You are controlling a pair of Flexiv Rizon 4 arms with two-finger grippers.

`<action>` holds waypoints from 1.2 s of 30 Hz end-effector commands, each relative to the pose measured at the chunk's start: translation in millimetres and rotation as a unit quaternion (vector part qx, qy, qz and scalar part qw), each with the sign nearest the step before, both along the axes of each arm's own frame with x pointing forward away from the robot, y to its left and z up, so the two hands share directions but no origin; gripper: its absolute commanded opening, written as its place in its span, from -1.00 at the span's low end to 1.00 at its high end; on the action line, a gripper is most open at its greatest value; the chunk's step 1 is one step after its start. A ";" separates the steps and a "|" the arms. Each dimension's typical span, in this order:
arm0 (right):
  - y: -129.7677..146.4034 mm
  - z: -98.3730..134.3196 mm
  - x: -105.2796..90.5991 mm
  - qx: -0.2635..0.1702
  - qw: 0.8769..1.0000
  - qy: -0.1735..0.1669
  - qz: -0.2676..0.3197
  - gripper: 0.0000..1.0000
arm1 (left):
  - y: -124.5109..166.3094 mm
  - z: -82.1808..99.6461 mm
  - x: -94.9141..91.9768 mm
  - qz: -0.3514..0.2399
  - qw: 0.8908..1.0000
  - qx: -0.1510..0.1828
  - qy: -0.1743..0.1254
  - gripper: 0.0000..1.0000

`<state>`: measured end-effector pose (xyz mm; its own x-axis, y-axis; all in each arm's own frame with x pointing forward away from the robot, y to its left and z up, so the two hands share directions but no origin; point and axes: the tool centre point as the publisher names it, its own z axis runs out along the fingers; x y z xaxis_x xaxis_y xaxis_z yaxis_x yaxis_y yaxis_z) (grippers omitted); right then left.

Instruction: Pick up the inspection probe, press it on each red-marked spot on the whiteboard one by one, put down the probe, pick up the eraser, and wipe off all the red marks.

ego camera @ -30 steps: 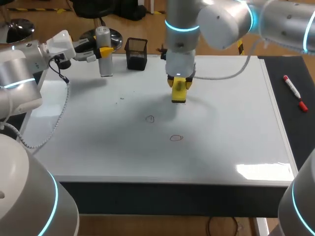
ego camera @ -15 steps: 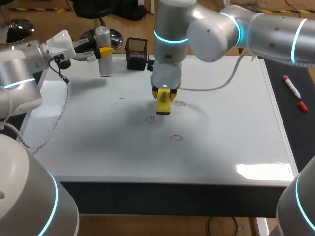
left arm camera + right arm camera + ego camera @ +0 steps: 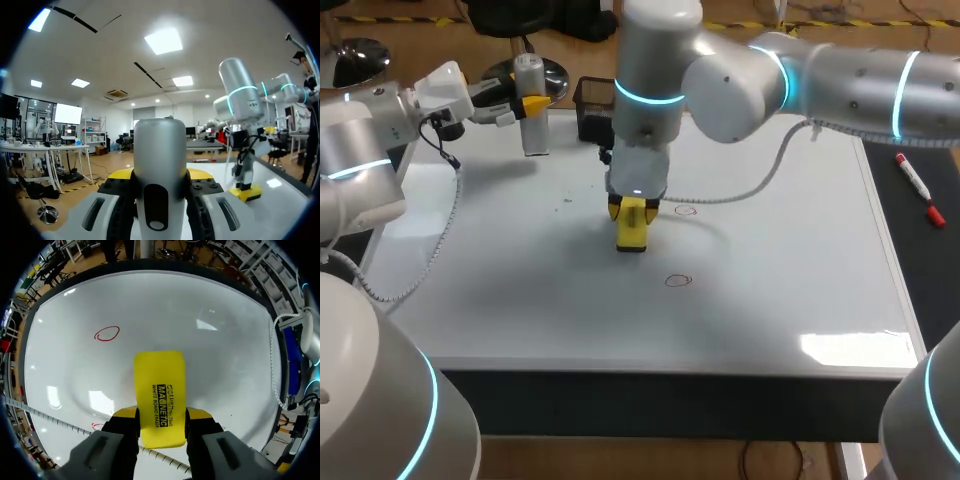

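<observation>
**Eraser held just above the whiteboard, probe held at the far corner**

The right arm came in from the right and reached past the middle of the whiteboard [image 3: 790, 290]. Its right hand [image 3: 632, 212] was clenched on the yellow eraser [image 3: 632, 232], 1 yellow-tipped finger on each long side. The eraser was held flat with its lower face just above the board. In the right wrist view the eraser [image 3: 160, 385] ran straight out between the 2 fingers [image 3: 125, 413] of the right hand [image 3: 160, 416].

1 red mark [image 3: 678, 281], a small ring, lay on the board just in front of the eraser. Another red mark [image 3: 686, 210] lay just beside the hand on its right. In the wrist view 1 ring [image 3: 106, 333] sat ahead of the eraser and apart from it. Part of another red mark [image 3: 97, 426] showed beside the hand, close to a finger. The arm's grey cable [image 3: 750, 185] trailed over the board behind the hand.

The left hand [image 3: 528, 103] hung at the far left corner of the board, well apart from the eraser. It was grasping the inspection probe [image 3: 530, 75], a silver cylinder held upright. In the left wrist view the probe [image 3: 160, 145] stood between the yellow tips of the left hand [image 3: 160, 176].

A black holder [image 3: 592, 98] stood at the far edge, partly hidden by the right arm. A red marker [image 3: 918, 188] lay on the dark strip of table [image 3: 910, 290] to the right of the board.
</observation>
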<state>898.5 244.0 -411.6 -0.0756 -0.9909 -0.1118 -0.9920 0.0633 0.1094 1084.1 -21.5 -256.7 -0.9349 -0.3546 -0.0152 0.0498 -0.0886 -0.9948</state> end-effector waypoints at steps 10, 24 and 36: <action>37.2 -5.9 -5.2 -0.007 0.999 0.012 0.032 -1.00 | 0.1 0.4 0.1 0.000 1.000 -0.001 -0.001 -1.00; 44.5 -18.4 -15.7 -0.015 0.999 0.026 0.040 -1.00 | 0.1 0.4 0.1 0.000 1.000 -0.001 -0.001 -1.00; 28.1 -29.4 -24.7 -0.036 0.998 0.038 0.026 -1.00 | 0.1 0.4 0.1 0.000 1.000 -0.001 -0.001 -1.00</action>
